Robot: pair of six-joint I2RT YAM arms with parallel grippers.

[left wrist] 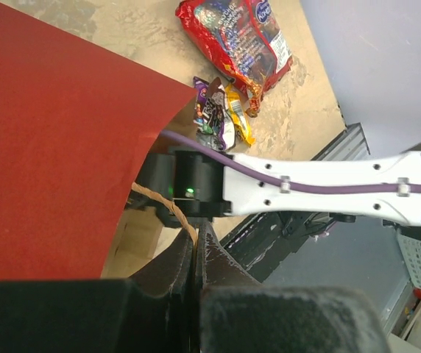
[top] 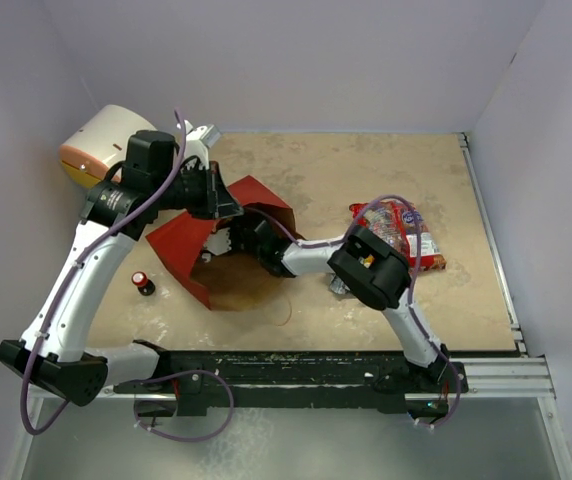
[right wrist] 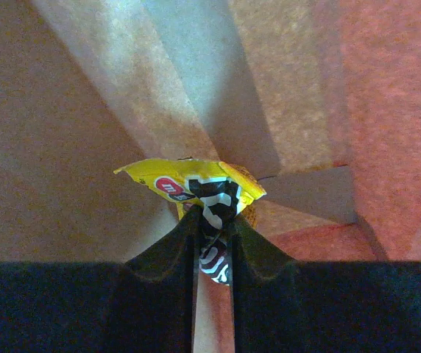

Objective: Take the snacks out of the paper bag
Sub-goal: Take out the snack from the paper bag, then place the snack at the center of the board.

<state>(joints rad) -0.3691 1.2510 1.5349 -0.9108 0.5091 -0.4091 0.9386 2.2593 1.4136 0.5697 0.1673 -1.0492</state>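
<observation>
Right wrist: right fingers (right wrist: 168,259) pinch crumpled yellow candy packet (right wrist: 188,180); left wrist: left fingers (left wrist: 168,271) clamp paper bag (left wrist: 48,147) by string (left wrist: 163,201).

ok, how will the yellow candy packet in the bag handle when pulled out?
Probably floppy: the yellow candy packet crumples where the right end effector pinches it inside the paper bag. Likely light, being small and thin. Its glossy film might slip from that narrow pinch.

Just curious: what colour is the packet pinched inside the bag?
The packet is yellow, clearest in the right wrist view.
</observation>
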